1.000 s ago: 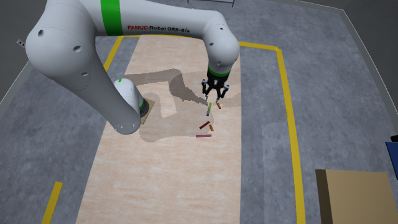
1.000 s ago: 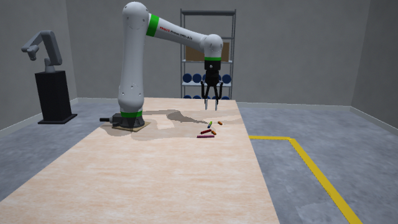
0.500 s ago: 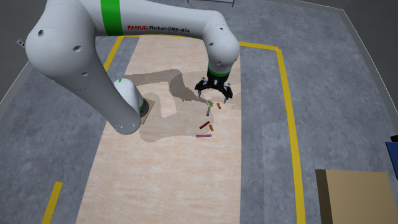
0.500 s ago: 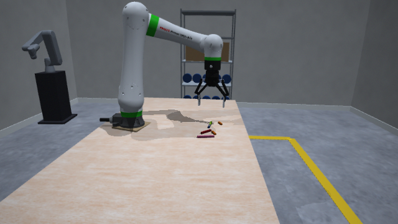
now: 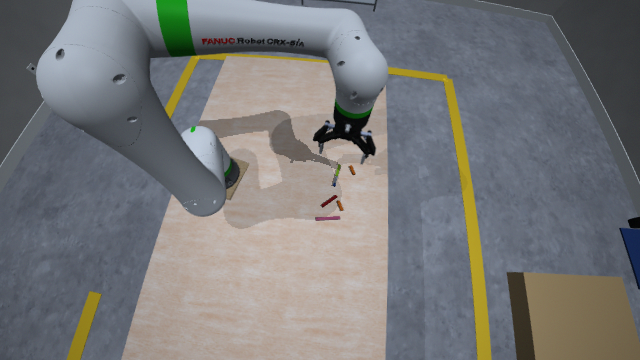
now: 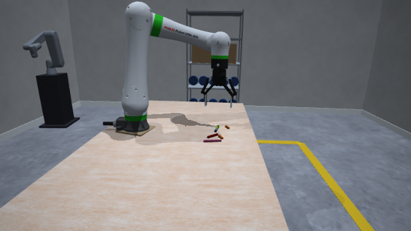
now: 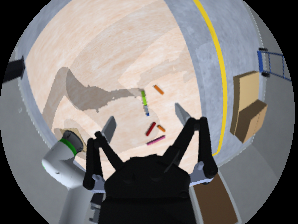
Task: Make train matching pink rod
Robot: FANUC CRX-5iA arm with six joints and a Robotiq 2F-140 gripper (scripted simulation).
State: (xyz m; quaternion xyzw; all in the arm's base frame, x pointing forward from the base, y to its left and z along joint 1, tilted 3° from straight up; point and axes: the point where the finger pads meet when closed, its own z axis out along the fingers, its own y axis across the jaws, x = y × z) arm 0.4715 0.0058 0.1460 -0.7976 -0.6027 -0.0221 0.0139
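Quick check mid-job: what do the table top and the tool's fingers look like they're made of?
Table top: looks like pale wood or laminate, matte, with faint streaky grain. The tool, open and empty: fingers look like black metal or hard plastic with lighter grey tips; which one is unclear.

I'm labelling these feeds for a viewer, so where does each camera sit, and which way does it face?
Top: high above the base side, looking steeply down on the table; shows upper arm, elbow and open gripper.
Exterior: low off the table's far end, facing along it toward the shelf rack; shows the whole arm and gripper.
Wrist: on the wrist, looking down past the spread fingers at the table.
Shared: all three show the pink rod and lime rod.
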